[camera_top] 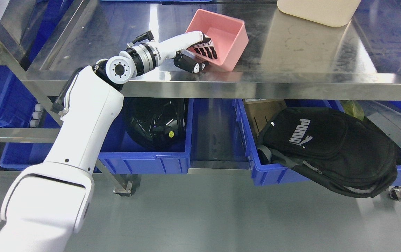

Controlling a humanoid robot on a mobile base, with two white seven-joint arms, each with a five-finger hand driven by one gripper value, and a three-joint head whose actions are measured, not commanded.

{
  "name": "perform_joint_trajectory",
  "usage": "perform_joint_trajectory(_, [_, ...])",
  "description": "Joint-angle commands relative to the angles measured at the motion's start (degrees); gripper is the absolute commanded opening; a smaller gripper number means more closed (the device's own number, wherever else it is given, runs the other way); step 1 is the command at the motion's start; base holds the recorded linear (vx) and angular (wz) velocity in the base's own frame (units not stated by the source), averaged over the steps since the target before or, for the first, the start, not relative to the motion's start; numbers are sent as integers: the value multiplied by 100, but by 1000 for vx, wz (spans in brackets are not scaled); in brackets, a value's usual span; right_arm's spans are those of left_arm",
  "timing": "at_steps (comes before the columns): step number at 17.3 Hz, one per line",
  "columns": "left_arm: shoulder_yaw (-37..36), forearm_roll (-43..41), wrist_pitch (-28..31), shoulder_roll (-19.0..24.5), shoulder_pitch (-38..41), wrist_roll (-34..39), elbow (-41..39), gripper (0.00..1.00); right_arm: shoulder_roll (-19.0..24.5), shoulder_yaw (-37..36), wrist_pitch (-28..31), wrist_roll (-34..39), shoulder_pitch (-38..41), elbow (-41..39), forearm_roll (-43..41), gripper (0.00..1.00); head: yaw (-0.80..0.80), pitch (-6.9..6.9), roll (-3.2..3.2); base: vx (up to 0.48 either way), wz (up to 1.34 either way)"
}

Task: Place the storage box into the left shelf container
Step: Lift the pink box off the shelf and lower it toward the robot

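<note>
Left hand (200, 52): clamped on the near wall of the pink box (226, 36), fingers (207, 51) inside, thumb outside.
Pink box: on the steel shelf top (308, 56), tilted, lifted on the hand's side.
Blue bin (144, 162): below the hand, on the lower shelf, holding a black helmet (155, 122).
Black bag (329, 147): below and right of the hand, spilling over a second bin.
Step, by judgement: box gripped, carry not yet made. Next: lift clear of the shelf edge, bring down to the left bin.

I see the storage box (221, 40) tilted on the steel shelf (291, 63), my left hand (198, 52) gripping its near-left wall. Below, a helmet (155, 122) sits in the left bin (144, 162); a backpack (329, 150) spills over the right bin (273, 175).
</note>
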Motion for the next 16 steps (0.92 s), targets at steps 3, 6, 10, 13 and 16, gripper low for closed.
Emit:
perform_joint_trajectory(3, [1234,530,-216,94,-192,-65,-58,0,-100,-27,-1,-3,62,-100,9,100,0,0,0,1,-74])
perform_joint_trajectory(6, [1261,2040,-198,94,-192,-74,-76,0,-100,-27,-1,-3,53,-100,9,100,0,0,0,1,-32])
perform_joint_trajectory(10, [1182,4168,-207,94,0,-144,-733,0,-100,-27,-1,-3,53,-100,9,100,0,0,0,0,0])
perform_joint_trajectory(13, [929,5074,-154,94,789,4,-2249,1,-100,-27,-1,-3,53,-100,9,100,0,0,0,0,0])
perform_joint_trajectory(16, [534,5182,-49,94,2080,1239,-4034,1,-100,-27,-1,-3,53,-100,9,100,0,0,0,0,0])
